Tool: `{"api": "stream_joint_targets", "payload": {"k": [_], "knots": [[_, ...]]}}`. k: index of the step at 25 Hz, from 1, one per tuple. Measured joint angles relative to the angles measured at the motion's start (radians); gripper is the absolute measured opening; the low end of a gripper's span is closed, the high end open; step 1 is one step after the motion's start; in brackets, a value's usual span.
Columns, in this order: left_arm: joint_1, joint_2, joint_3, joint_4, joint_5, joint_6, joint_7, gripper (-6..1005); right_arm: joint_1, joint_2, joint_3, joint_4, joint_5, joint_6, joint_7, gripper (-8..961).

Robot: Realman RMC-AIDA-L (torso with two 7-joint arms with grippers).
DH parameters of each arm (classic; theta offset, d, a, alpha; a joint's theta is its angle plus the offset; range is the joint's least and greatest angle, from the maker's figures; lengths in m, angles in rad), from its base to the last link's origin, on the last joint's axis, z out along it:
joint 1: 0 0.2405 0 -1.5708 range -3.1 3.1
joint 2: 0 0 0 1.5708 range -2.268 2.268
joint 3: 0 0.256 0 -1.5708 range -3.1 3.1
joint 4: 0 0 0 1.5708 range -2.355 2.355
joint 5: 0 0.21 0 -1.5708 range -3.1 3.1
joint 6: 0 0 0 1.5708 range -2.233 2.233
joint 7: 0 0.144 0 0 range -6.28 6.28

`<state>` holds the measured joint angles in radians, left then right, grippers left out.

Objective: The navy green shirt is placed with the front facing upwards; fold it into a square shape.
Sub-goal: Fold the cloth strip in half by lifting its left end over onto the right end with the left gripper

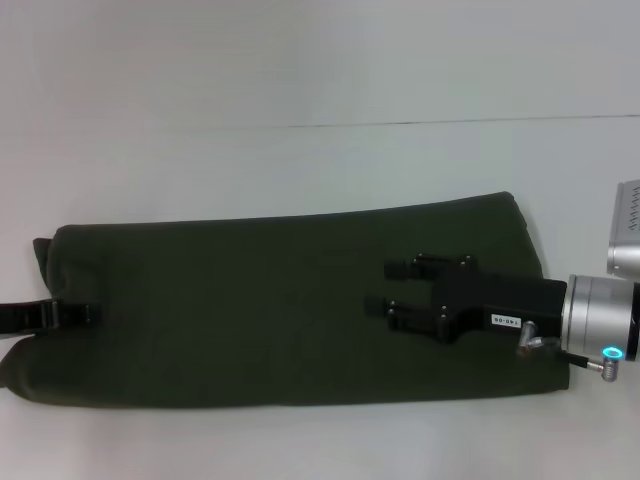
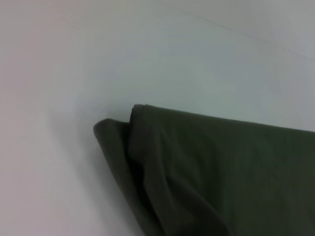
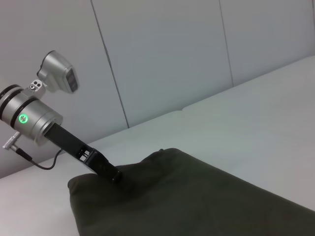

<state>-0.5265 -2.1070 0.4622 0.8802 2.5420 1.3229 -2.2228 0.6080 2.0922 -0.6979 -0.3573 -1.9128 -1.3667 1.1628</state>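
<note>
The navy green shirt lies on the white table as a long strip running left to right, with only plain green cloth showing. My right gripper is over its right part, pointing left, its two black fingers apart and nothing between them. My left gripper reaches in from the left edge and is closing on the shirt's left end, where the cloth dips into a notch. In the right wrist view the left gripper meets the end of the shirt. The left wrist view shows a layered corner of the shirt.
The white table stretches beyond the shirt to the back and front. Grey wall panels stand behind the table's far side. The silver wrist of my right arm overhangs the shirt's right end.
</note>
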Motion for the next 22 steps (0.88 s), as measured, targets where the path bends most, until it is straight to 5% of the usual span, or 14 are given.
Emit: {"api": "stream_joint_targets", "payload": {"k": [11,22], "knots": [[-0.001,-0.001,0.001,0.008,-0.006,0.0,0.002,120,-0.001,0.0,0.002,0.003,0.0,0.0,0.0,646],[0.022,-0.012,-0.008,0.11,-0.009,-0.012,-0.021,82,0.002,0.002,0.002,0.005,0.001,0.0,0.0,645]]}}
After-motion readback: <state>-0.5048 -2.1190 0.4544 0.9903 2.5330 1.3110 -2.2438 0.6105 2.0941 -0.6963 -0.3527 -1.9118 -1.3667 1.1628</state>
